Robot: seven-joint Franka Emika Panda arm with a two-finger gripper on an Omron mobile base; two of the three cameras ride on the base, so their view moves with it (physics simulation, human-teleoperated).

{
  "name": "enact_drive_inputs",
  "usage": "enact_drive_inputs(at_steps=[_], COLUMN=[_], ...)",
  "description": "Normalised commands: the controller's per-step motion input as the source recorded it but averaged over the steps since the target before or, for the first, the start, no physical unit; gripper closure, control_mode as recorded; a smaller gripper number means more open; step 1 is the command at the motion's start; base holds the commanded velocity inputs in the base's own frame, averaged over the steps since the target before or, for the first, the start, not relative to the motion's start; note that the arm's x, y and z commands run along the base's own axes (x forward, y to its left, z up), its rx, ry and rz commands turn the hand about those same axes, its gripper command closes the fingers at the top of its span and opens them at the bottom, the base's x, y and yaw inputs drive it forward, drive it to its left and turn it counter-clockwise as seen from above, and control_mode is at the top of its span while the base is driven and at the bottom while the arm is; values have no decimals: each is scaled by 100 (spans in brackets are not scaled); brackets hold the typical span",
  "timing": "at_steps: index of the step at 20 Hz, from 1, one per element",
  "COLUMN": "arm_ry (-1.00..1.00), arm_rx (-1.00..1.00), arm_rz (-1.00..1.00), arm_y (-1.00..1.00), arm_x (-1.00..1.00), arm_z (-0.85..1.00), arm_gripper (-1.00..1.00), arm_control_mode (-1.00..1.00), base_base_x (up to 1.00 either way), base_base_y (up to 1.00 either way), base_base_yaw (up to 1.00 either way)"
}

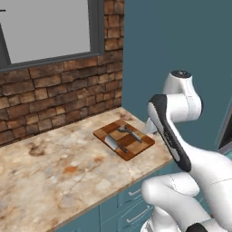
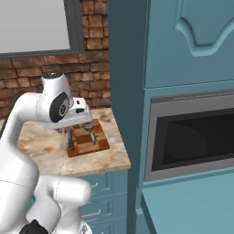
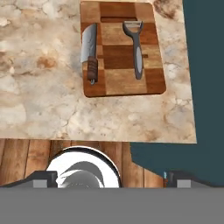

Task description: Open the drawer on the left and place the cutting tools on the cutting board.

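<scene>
Both cutting tools look like they are lying on the flat wooden cutting board with light and dark brown blocks (image 3: 122, 48), so the putting-down part seems done, and the good thing to do now is lift the hand straight up and away without bumping anything. The robot's two-finger gripper (image 3: 111, 175) hangs above the front edge of the speckled stone counter (image 1: 50, 167), well apart from the board, with its small dark fingertips (image 3: 43, 177) spread wide and nothing between them. Going slowly matters, because a knock on the board could make the tools slide off. The short knife with a silver blade and brown handle (image 3: 89, 52) lies flat along the left side of the board in the hand view, blade pointing away from the gripper. The slim grey metal tool with a forked head (image 3: 136, 48) lies flat on the right side, also pointing away. The two tools lie side by side and do not touch. The board sits near the counter's right end, close to the tall teal-blue cabinet wall (image 1: 181, 41). Teal-blue drawers with silver bar handles (image 1: 133, 206) show below the counter, but the arm hides part of them, so I cannot tell if the wide drawer is open or pushed in.
</scene>
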Motion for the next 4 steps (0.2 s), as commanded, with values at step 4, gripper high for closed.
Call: enact_drive_inputs(at_steps=[4], arm_ry=[-2], arm_rx=[0], arm_rz=[-3], arm_y=[0], arm_x=[-78], arm_z=[76], arm_gripper=[-100], arm_control_mode=[-100], base_base_x=[0], base_base_y=[0], base_base_yaw=[0])
